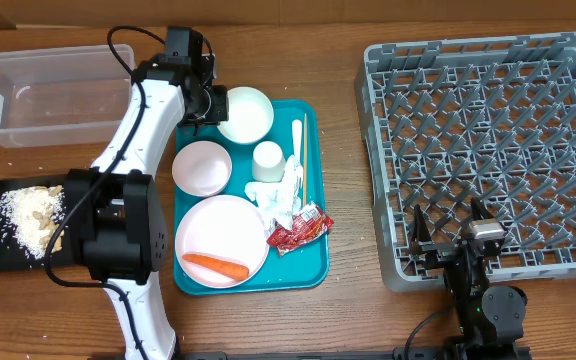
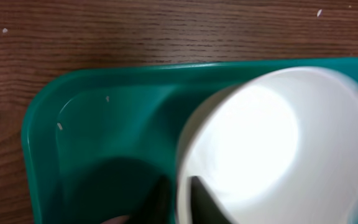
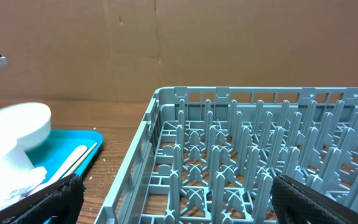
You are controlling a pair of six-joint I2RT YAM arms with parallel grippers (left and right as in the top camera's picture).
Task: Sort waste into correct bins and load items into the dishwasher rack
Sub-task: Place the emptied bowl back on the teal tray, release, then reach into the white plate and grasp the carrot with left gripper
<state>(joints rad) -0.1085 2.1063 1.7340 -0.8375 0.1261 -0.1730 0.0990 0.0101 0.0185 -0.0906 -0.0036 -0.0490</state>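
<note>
White bowl [image 2: 260, 143] sits at the far end of the teal tray [image 2: 104, 124]. The left claw [image 2: 178, 200] straddles its rim; clamping cannot be confirmed. Verify firm grip, then lift level toward the rack [image 1: 483, 150]. Right claw [image 1: 450, 228] rests spread apart at the rack's near edge.

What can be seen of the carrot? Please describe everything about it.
The carrot is orange, long and tapered, smooth-looking, and seems whole. It lies flat and roughly crosswise on the large round white plate, close to the plate's edge nearest the robot. That plate sits on the teal tray. Only the plate touches the carrot; the red wrapper lies apart from it, further right in the overhead view. No wrist view shows it.
</note>
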